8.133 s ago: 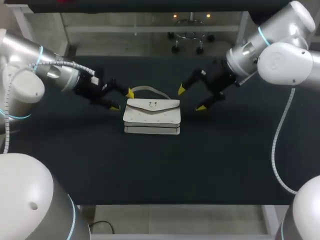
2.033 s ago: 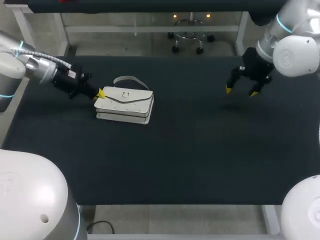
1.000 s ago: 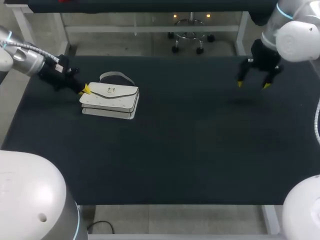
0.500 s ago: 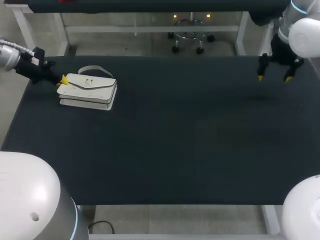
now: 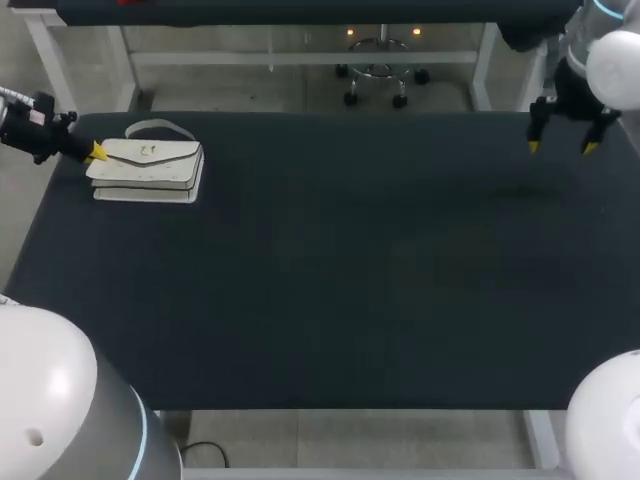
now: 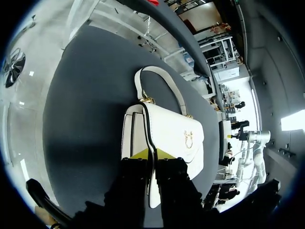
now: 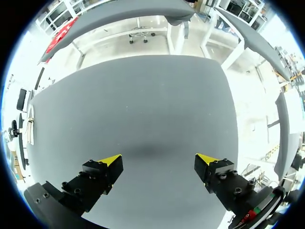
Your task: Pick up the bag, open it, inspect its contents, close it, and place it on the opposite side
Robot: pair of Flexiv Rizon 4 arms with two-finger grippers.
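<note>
The white handbag (image 5: 148, 170) lies far left on the counter (image 5: 350, 260), its left end clenched in the left jaws. The right jaws hang released, far right. Placement looks nearly done; next comes letting go.

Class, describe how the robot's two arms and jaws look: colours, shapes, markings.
The right arm and left arm wear glossy white rounded shells with thin light-blue rings. Black bolted fingers form the jaws, each ending in a bright yellow wedge tip.
</note>
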